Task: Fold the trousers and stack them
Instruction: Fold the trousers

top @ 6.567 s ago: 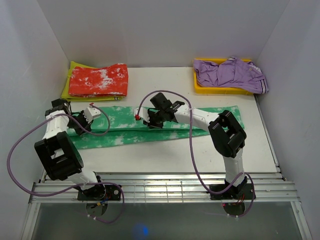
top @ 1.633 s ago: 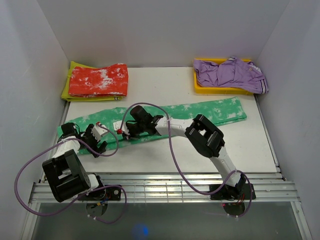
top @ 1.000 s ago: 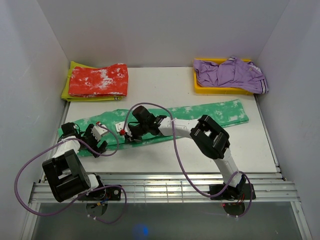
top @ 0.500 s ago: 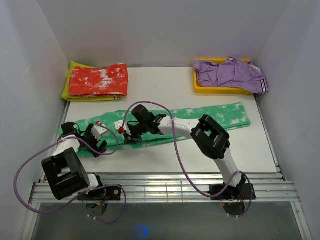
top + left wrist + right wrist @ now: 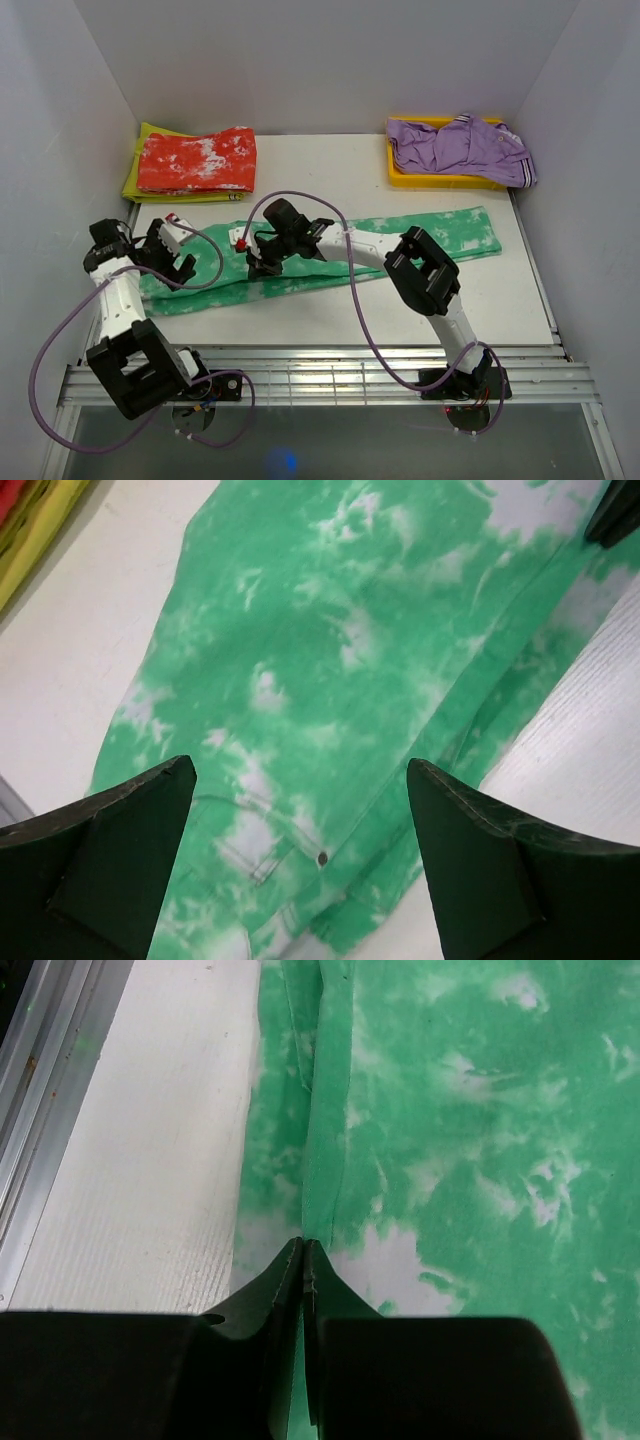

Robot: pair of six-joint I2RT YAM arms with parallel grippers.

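The trousers are bright green with white blotches. They lie stretched flat across the table from left to right, waist end at the left. My right gripper is down on them left of centre. In the right wrist view it is shut on a raised fold of the cloth near its front edge. My left gripper hangs open above the waist end. In the left wrist view its wide-apart fingers frame a pocket rivet on the cloth, with nothing between them.
A folded red-and-white garment lies on a yellow-green one at the back left. A yellow tray holding a purple garment stands at the back right. White walls close three sides. A metal rail runs along the near edge.
My left arm has lifted up and back to the left, away from the waist end, and opened. The right gripper has moved left toward the waist end, still shut; the trousers have hardly shifted.
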